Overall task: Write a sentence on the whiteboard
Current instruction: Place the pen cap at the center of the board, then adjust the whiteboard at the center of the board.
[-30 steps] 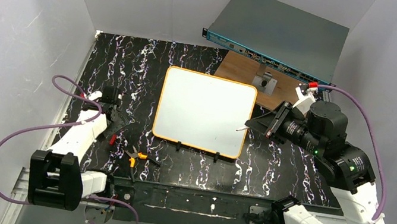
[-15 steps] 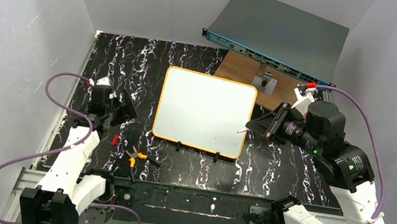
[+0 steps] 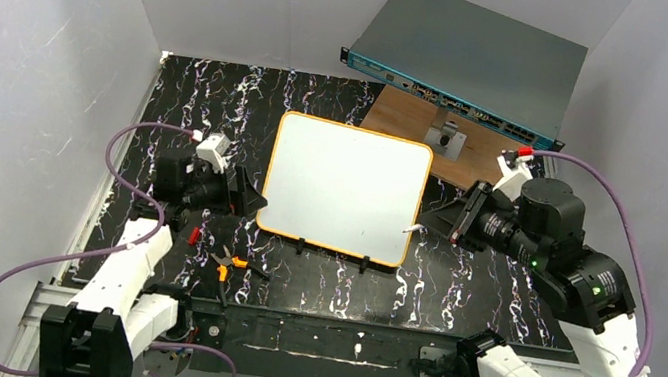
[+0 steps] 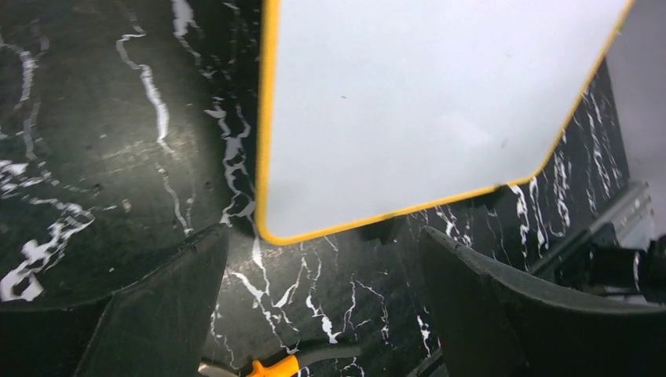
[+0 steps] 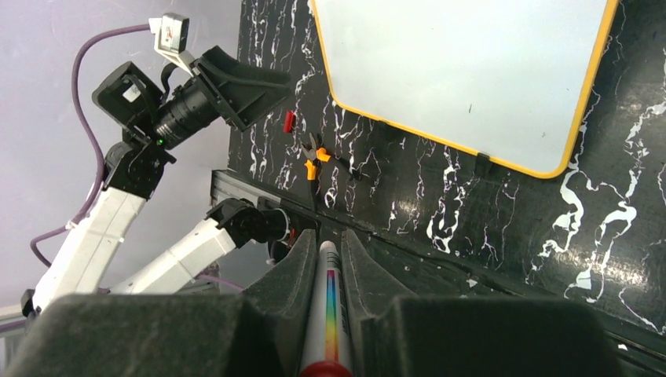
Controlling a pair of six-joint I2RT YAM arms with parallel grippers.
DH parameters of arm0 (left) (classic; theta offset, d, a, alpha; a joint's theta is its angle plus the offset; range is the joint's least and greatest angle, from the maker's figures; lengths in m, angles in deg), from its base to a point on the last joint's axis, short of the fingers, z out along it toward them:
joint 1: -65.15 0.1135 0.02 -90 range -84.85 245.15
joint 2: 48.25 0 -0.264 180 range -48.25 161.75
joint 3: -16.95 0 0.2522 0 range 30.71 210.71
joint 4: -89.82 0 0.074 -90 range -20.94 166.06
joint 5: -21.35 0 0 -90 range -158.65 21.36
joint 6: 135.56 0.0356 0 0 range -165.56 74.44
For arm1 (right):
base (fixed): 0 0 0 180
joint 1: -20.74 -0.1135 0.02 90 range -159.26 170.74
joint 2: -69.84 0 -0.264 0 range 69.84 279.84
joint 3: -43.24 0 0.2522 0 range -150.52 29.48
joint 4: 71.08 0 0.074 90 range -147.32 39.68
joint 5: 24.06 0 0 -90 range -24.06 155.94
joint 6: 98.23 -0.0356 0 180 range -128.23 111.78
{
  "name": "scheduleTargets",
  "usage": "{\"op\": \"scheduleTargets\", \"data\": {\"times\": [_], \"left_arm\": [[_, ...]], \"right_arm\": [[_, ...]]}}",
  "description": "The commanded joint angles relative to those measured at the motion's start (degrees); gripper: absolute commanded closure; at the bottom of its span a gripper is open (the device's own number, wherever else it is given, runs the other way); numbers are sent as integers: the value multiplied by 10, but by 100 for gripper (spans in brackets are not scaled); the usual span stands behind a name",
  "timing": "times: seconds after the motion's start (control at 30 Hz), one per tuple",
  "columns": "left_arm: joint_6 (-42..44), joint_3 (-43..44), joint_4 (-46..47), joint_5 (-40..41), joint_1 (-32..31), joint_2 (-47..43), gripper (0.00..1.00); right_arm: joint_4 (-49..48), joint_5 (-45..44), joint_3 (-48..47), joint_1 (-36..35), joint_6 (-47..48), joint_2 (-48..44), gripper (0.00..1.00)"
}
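- The right hand is clamped on a marker, a white barrel with a rainbow stripe held between the two fingers.
- The marker's long axis runs along the hand, with its red end back in the grip. Its writing tip points at the whiteboard, towards the near right corner.
- From above, the tip sits at the whiteboard's right rim, just above that corner. Whether it touches the surface I cannot tell.
- The left hand is spread wide and holds nothing. It hangs just beside the whiteboard's left rim, near the near left corner, its fingers framing that corner in its own camera.
- The whiteboard stands leaning back on the bench, its slightly longer side running left to right. Its black clip feet are on the edge facing the arms, and the whole board is turned a little clockwise.
- No stroke shows on the white face, so the sentence looks not yet begun.
- Progress, as I judge it: marker in hand and brought to the board, all the writing left to do.
- Left of the whiteboard's near edge lie orange-handled pliers and a small red piece.
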Motion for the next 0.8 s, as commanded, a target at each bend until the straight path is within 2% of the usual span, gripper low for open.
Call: {"op": "scheduleTargets", "data": {"times": [0.0, 0.07, 0.33, 0.6, 0.77], "left_arm": [[60, 19, 13, -120, 2, 29, 12], [83, 24, 2, -141, 2, 44, 16], [114, 35, 14, -91, 3, 67, 21], [122, 48, 52, -86, 3, 138, 7], [118, 64, 88, -105, 2, 184, 7]], "right_arm": [[12, -8, -3, 3, 9, -21, 99], [19, -13, -3, 3, 7, -26, 99], [35, -20, -1, 3, 0, -42, 99], [53, -18, 11, 3, -10, -63, 99], [67, -19, 16, 3, -15, -73, 99]]}}
